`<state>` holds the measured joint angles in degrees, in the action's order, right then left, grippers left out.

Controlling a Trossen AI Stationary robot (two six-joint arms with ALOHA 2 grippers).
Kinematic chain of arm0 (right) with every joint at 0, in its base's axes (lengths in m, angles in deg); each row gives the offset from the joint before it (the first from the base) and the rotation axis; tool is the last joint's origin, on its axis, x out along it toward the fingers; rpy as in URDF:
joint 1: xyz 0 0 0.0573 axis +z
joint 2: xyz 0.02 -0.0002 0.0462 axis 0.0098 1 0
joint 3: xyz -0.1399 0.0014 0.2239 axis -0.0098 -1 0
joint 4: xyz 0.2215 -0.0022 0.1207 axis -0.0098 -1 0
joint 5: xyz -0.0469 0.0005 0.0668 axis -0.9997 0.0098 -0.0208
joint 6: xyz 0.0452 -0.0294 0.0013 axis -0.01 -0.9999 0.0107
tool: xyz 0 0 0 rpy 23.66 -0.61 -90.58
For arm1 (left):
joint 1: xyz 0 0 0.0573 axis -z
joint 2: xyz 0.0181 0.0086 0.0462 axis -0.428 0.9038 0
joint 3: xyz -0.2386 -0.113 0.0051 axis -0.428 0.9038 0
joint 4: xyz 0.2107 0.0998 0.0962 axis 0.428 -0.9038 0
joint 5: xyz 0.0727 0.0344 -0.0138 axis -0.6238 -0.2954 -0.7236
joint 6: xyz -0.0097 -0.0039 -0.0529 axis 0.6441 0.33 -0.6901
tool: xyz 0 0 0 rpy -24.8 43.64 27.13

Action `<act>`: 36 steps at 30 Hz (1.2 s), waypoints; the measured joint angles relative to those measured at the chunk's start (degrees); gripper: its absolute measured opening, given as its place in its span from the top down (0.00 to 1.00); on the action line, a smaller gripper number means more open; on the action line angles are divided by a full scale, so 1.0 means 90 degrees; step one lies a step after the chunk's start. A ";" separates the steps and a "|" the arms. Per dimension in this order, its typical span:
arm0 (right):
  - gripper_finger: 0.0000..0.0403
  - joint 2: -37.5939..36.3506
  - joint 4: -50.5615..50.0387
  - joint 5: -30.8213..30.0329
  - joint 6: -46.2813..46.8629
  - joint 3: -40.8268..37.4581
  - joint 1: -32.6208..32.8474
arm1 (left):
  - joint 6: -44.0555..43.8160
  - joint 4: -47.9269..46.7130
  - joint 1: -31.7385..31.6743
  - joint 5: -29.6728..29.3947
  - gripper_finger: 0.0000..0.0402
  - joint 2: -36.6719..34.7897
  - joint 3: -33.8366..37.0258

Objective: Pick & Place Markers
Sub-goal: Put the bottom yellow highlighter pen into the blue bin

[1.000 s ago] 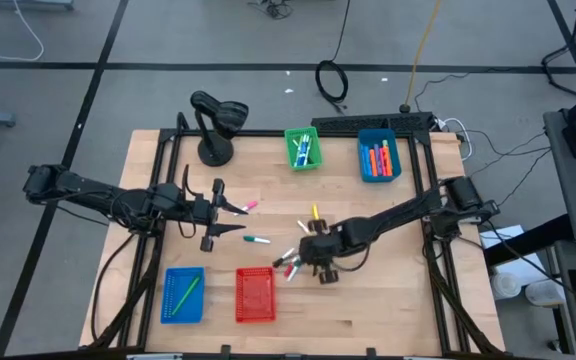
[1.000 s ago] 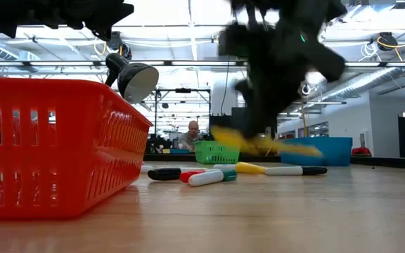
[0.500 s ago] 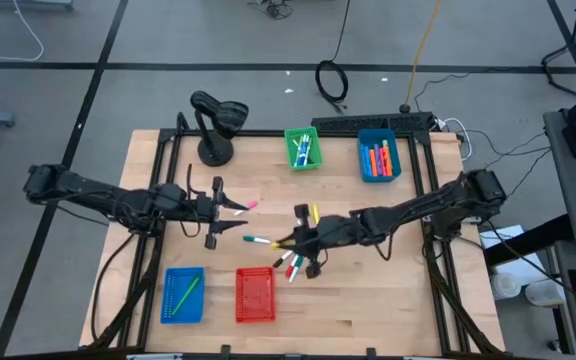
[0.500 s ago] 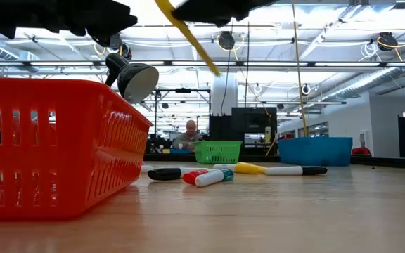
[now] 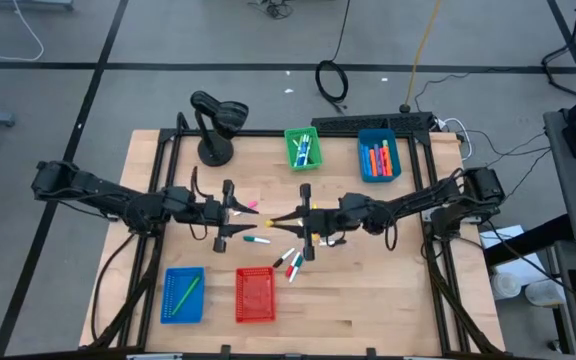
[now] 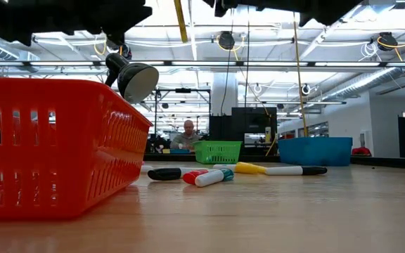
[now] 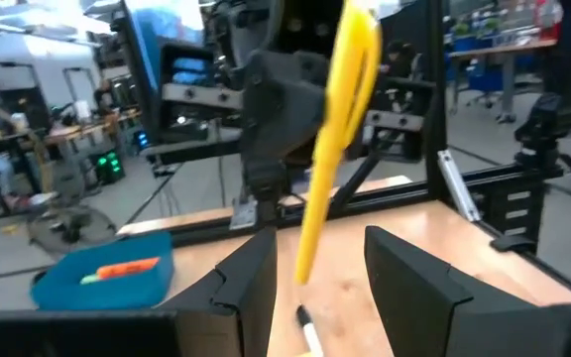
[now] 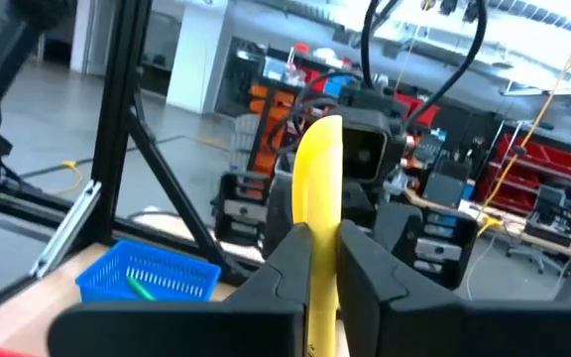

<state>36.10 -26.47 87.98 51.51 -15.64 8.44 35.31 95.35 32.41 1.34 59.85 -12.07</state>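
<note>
Four mesh baskets are sitting on the table point(image 5: 388, 290): a green basket point(image 5: 303, 148) and a blue basket point(image 5: 378, 155) along the far edge, a second blue basket point(image 5: 183, 295) and a red basket point(image 5: 255, 295) along the near edge.

Taking the red basket as landmark, the right gripper point(image 5: 293, 217) is hovering above the table beyond it, toward the green basket, its fingers clamping a yellow marker point(image 5: 290, 216); in the right wrist view that marker point(image 8: 316, 198) is standing up between the two fingers. The left gripper point(image 5: 251, 220) is hanging beyond the red basket's left side, facing the right gripper at close range, with its fingers spread apart and holding nothing; its wrist view is showing the yellow marker point(image 7: 337, 119) just ahead of the parted fingers.

About five loose markers point(image 5: 290, 262) are lying on the wood just beyond the red basket's right corner, a white-bodied marker point(image 5: 257, 240) is lying farther left, and a pink marker point(image 5: 251, 205) is lying beyond the left gripper.

The green basket is holding a few markers, the far blue basket several orange and red ones, and the near blue basket one green marker point(image 5: 188, 290). The red basket is showing nothing inside.

A black desk lamp point(image 5: 214, 120) is standing well beyond the red basket, at the far left corner.
</note>
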 joint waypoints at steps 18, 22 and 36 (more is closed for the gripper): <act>0.95 0.0000 0.0148 0.0024 0.0035 -0.0003 0.0047 | 0.0519 0.1715 0.0018 0.0079 0.60 0.2303 -0.1298; 0.95 -0.0020 0.0161 0.0074 0.0037 0.0002 0.0056 | 0.0403 0.1608 0.0022 0.0144 0.60 0.2585 -0.1648; 0.93 -0.0012 -0.0055 -0.0013 0.0300 0.0019 0.0095 | 0.0586 0.1412 0.0191 -0.0021 0.95 0.2501 -0.1685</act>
<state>36.00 -26.96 87.87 54.21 -15.48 9.30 40.58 108.06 34.13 1.16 82.36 -27.24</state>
